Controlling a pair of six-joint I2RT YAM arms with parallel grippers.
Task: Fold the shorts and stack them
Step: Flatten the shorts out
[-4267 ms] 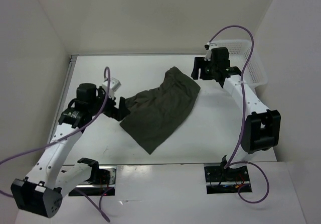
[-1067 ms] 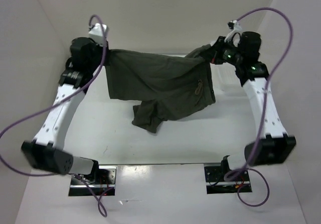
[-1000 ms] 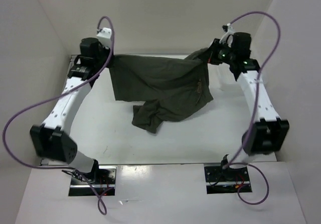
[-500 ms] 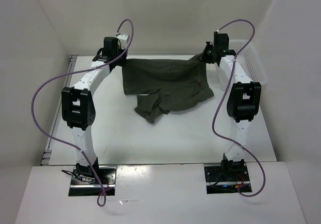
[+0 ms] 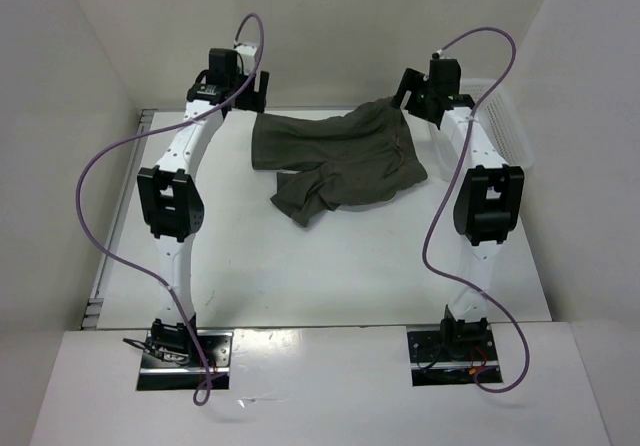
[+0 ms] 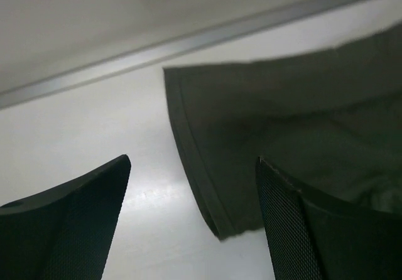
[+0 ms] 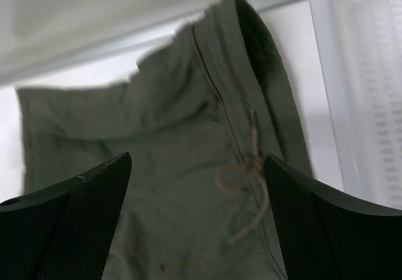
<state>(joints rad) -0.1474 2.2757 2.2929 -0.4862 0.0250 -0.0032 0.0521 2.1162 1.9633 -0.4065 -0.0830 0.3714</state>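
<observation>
Both spread, L claw (image 6: 193, 167), R claw (image 7: 198, 161), shorts (image 5: 345, 156) rumpled, drawstring knot (image 7: 244, 170) clear only in R wrist view

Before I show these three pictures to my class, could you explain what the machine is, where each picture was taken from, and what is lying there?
These are two robot arms bolted at the near edge of a white table. Each ends in a two-finger gripper. The wide picture comes from a fixed camera above and behind them. The other two come from cameras on the wrists, so the dark shapes at the bottom are each gripper's own fingers. A pair of dark green shorts lies rumpled on the table, with its drawstring showing. A white basket stands at the far right. The left gripper and right gripper are both open and hold nothing.
</observation>
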